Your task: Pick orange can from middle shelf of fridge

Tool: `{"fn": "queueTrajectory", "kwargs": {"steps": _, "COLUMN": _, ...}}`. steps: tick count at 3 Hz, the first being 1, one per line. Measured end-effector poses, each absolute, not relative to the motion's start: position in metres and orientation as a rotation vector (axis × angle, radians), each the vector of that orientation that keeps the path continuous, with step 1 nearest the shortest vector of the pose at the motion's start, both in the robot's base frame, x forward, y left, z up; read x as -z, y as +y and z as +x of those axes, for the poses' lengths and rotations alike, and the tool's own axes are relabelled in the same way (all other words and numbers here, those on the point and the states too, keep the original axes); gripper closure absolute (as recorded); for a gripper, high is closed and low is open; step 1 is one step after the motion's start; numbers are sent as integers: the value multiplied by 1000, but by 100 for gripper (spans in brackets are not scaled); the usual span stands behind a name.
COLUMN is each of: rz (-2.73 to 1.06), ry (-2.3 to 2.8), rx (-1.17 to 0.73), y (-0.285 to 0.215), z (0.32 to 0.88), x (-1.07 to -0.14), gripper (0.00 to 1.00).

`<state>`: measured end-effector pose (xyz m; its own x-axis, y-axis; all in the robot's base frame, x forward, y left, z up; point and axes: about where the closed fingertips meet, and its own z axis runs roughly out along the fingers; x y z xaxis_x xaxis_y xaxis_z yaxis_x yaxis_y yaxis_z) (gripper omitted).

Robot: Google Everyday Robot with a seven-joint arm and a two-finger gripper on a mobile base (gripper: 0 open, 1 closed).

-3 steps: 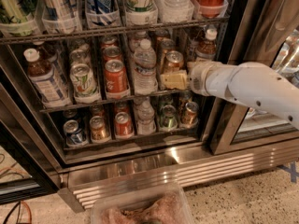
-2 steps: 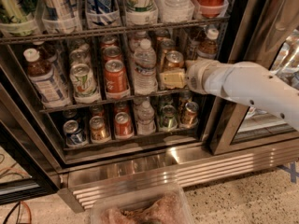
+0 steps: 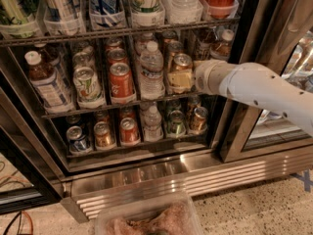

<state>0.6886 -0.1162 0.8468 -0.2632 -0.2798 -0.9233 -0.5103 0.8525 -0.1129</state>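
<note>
Judging by how things stand, the step in hand is the grasp itself. The white arm comes into the fridge from the right side, and the gripper is at the middle shelf, directly against the lower body of the orange can. The can stands upright in its lane at the right part of this shelf. Its silver lid shows just above the gripper, and the water bottle is just beside it on the left. Further left stand the red-orange can and the white-and-green can, both apart from the gripper. I cannot tell if the gripper is already clenched on the can or only set around it, because its beige front part hides the contact. The can is not lifted yet, I think, since it looks level with its neighbours. The next move calls for a firm hold, then a small lift and a straight pull outward. It should stay low enough to clear the rack above and not push the water bottle.
</note>
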Motion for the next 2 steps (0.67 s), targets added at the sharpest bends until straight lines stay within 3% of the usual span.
{"fn": "queueTrajectory", "kwargs": {"steps": 2, "rz": -583, "ry": 1857, "rx": -239, "y": -117, "z": 696, "x": -849, "gripper": 34}}
